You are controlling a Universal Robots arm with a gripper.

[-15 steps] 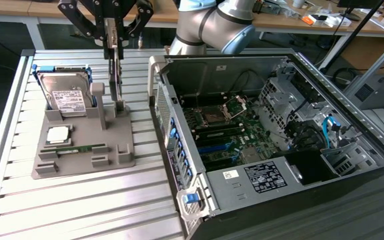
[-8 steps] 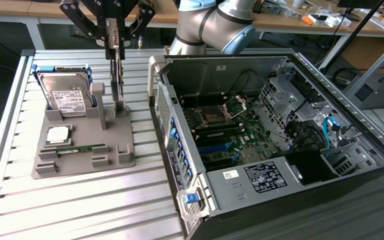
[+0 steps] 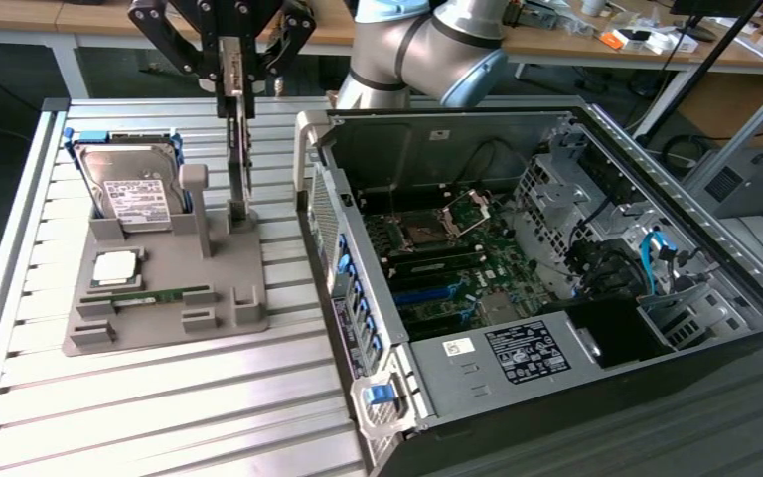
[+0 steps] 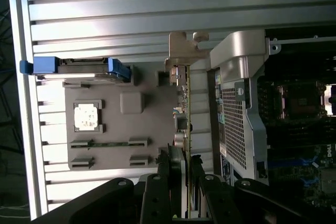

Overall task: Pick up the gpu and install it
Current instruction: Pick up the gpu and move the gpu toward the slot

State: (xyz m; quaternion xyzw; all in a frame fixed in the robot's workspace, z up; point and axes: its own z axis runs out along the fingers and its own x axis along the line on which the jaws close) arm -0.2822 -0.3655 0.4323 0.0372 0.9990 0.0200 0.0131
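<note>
Pickup is the step in hand: the gripper is clamped on the top edge of the gpu. The card stands edge-on over the grey holder, beside the open case. Freeing it likely calls for a straight, untilted lift.

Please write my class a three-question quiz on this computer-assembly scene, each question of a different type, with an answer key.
1. True or false: the gpu lies flat inside the computer case.
2. Fill in: the hard drive stands in a ___ caddy on the grey holder.
3. What is the gripper closed on? A) hard drive B) gpu C) grey holder

Key: 1 false, it stands upright and edge-on at the grey holder, outside the case; 2 blue; 3 B.
</note>
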